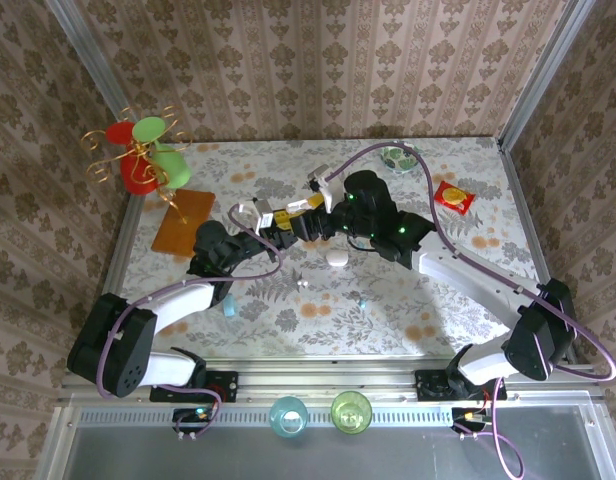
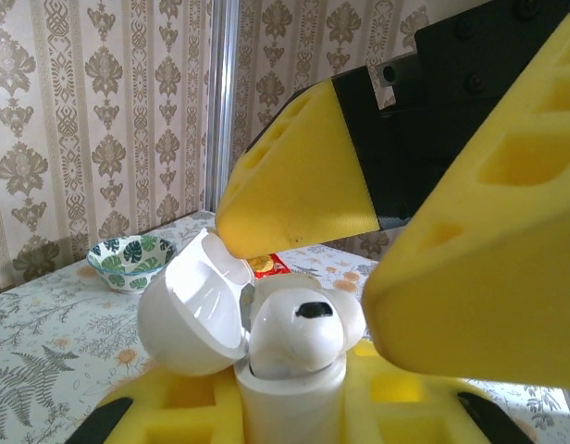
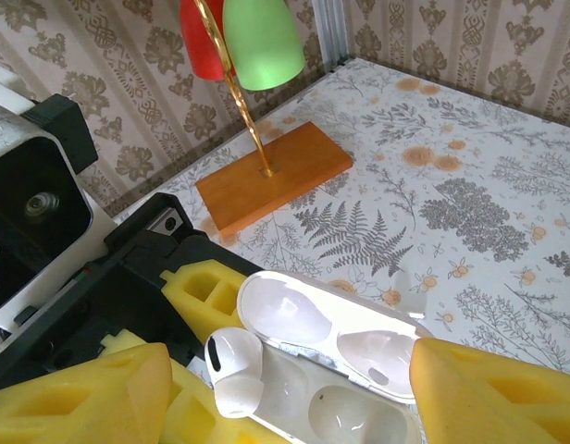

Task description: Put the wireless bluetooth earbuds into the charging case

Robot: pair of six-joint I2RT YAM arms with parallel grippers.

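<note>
Tight around charging case (image 3: pixel 333 393) between right gripper (image 3: pixel 290 370) fingers — open table (image 1: pixel 468 300) near-right, cup stand (image 1: pixel 148 165) back-left

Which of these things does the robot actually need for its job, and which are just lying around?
For the job:
- charging case, open, held by the left gripper
- earbud, seated in the case

Just lying about:
- leaf-patterned bowl
- red packet
- cup stand
- white oval pebble
</note>
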